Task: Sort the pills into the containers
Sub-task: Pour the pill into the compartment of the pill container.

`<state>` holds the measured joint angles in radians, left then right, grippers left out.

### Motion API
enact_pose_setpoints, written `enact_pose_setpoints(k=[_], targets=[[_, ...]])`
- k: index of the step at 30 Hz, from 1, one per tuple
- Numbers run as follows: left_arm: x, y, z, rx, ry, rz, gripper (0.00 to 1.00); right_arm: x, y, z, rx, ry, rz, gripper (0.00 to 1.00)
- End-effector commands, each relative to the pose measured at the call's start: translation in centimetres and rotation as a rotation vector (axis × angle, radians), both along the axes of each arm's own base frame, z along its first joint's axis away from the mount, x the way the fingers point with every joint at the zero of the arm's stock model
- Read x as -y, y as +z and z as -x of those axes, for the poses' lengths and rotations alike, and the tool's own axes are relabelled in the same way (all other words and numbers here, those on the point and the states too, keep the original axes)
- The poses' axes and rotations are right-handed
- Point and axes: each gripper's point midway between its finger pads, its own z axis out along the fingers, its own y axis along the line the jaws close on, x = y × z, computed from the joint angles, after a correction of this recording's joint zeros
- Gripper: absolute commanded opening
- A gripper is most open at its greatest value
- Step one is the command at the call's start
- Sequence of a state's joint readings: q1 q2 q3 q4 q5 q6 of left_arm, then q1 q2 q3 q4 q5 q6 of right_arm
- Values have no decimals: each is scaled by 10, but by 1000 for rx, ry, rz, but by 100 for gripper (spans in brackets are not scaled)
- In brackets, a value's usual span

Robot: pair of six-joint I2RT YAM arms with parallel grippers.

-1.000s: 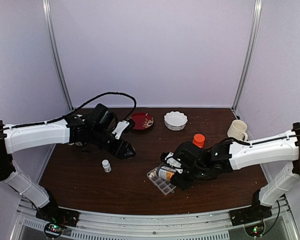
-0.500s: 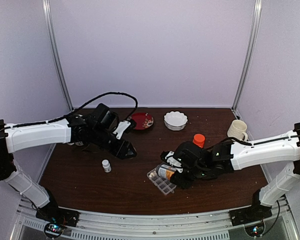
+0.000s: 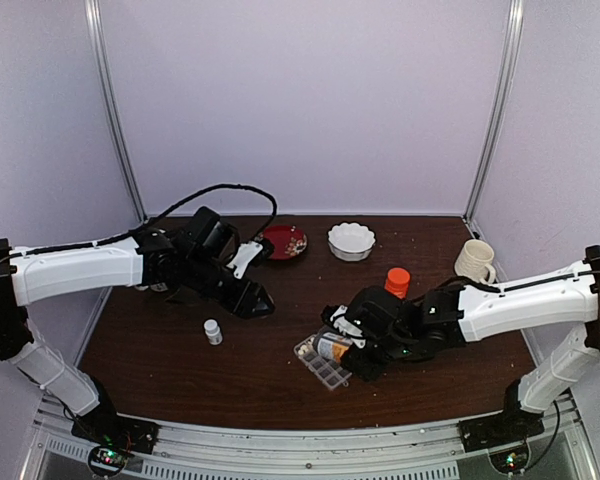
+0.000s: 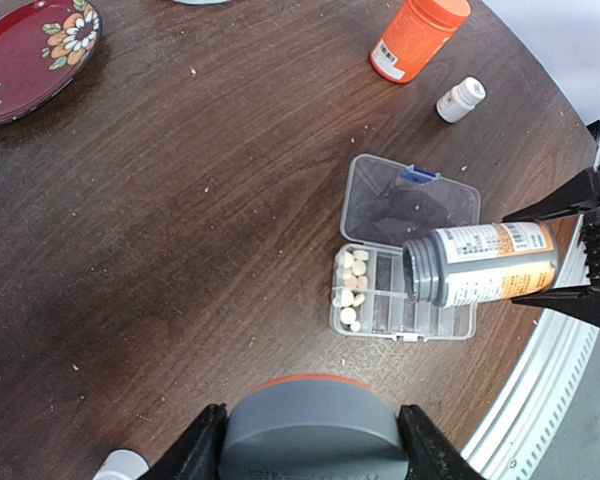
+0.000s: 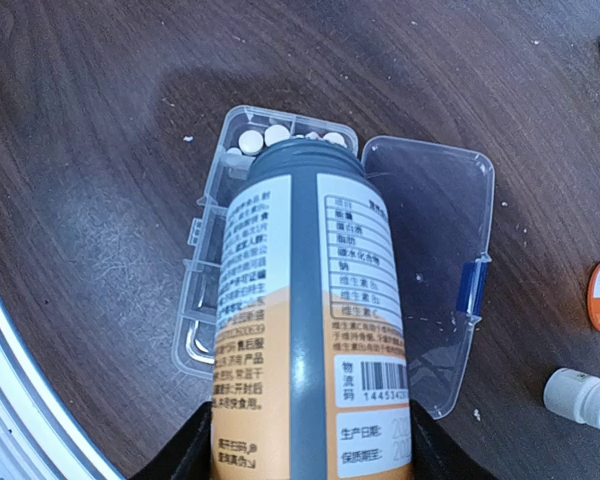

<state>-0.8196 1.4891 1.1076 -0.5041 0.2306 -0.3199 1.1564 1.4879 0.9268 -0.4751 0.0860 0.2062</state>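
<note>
Right gripper [image 5: 305, 460]: clamped on open bottle [image 5: 300, 300], tipped over pill box [image 4: 380, 310].
Left gripper [image 4: 313, 445]: grasping grey cap [image 4: 310, 415].
Progress: early; pills [image 4: 349, 290] in end cells only, other visible cells empty.

1. The left gripper [image 4: 315, 450] clamps a grey cap [image 4: 310, 420] between its two fingers.
2. A clear pill box [image 4: 385, 312] lies on the dark worktop [image 4: 180, 220] near its railed edge, with the lid open flat.
3. Whitish pills [image 4: 350, 290] lie in two end cells.
4. The right gripper [image 4: 512, 256] holds a grey bottle [image 4: 480, 262] sideways, with its mouth over the box.
5. An orange bottle [image 4: 418, 38], a small white bottle [image 4: 461, 99] and a red plate [image 4: 30, 45] stand farther from that edge.
</note>
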Motion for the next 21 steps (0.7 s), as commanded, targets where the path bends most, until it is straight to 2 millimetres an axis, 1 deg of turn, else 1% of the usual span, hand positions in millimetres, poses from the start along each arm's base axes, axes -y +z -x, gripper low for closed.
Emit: enact_pose_setpoints(k=[1, 3, 4, 6, 8, 11, 12, 14, 15, 16, 17, 18, 20, 21], targets=[[9, 12, -3, 29, -20, 24, 0, -7, 10, 0, 19, -16, -74, 0], [9, 12, -3, 26, -20, 22, 0, 0, 4, -1, 14, -29, -13, 0], [9, 11, -3, 26, -19, 22, 0, -2, 7, -2, 12, -30, -9, 0], [10, 10, -2, 25, -22, 21, 0, -7, 12, 1, 5, -18, -64, 0], [9, 9, -3, 26, -19, 16, 0, -8, 14, 0, 20, -24, -98, 0], [10, 4, -4, 19, -18, 5, 0, 1, 4, -2, 4, -37, 27, 0], [11, 2, -4, 15, -18, 0, 0, 0, 2, 1, -10, -25, 27, 0], [11, -2, -5, 14, -17, -12, 0, -8, 6, 3, -13, -18, -51, 0], [12, -3, -6, 14, -18, -16, 0, -6, 6, 3, -6, -23, -64, 0], [12, -5, -6, 14, -17, -20, 0, -4, 5, 1, 4, -34, -51, 0], [12, -6, -7, 12, -16, -27, 0, 2, 2, 0, 1, -47, -5, 0], [12, -7, -7, 13, -14, -29, 0, 0, 3, -1, 1, -44, 4, 0], [12, -8, -8, 14, -13, -35, 0, -7, 13, 2, 1, -32, -71, 0], [12, -8, -8, 15, -13, -38, 0, -8, 15, 2, 8, -32, -100, 0]])
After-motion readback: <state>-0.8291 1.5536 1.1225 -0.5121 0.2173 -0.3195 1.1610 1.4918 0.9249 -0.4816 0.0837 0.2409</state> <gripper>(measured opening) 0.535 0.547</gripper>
